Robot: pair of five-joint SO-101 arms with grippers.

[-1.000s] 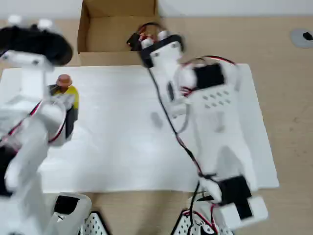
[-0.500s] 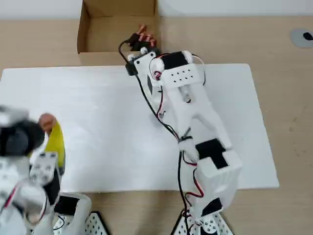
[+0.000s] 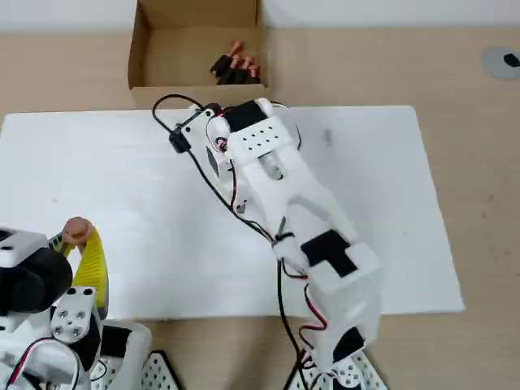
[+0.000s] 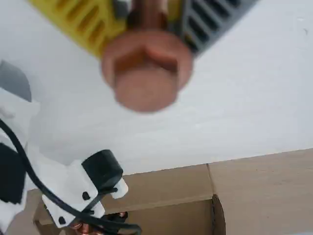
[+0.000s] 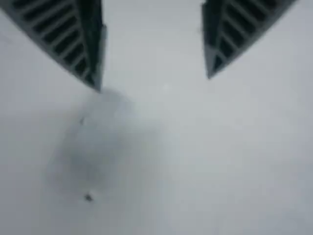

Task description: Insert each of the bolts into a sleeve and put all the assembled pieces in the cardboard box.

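1. Bolt: near-left over the mat, held off the surface. The left gripper is clamped on its shank just under the copper head, with a yellow finger on one side and a grey one on the other. Cannot tell whether a sleeve is on the shank.
2. Handling (judged): a small, stiff, light part, not fragile. The round shank looks smooth, so expect it to twist or slip in the pads. The wide hex head acts as a stop, so keep your hold close under it.
3. Right gripper: jaws apart with nothing between them, over bare mat. The right arm lies diagonally across mid-mat, and its wrist is at the far edge, just short of the box.
4. Box: on the far side, off the mat, top open. The finished pieces are bunched against its right wall. The left of the floor is free, so aim there.
5. Room: there is open mat between the bolt and the box along the left side.
   - Carry high enough to clear the box's near wall.
   - The right wrist and its black cable sit just near that wall, toward the right, so keep left of them.
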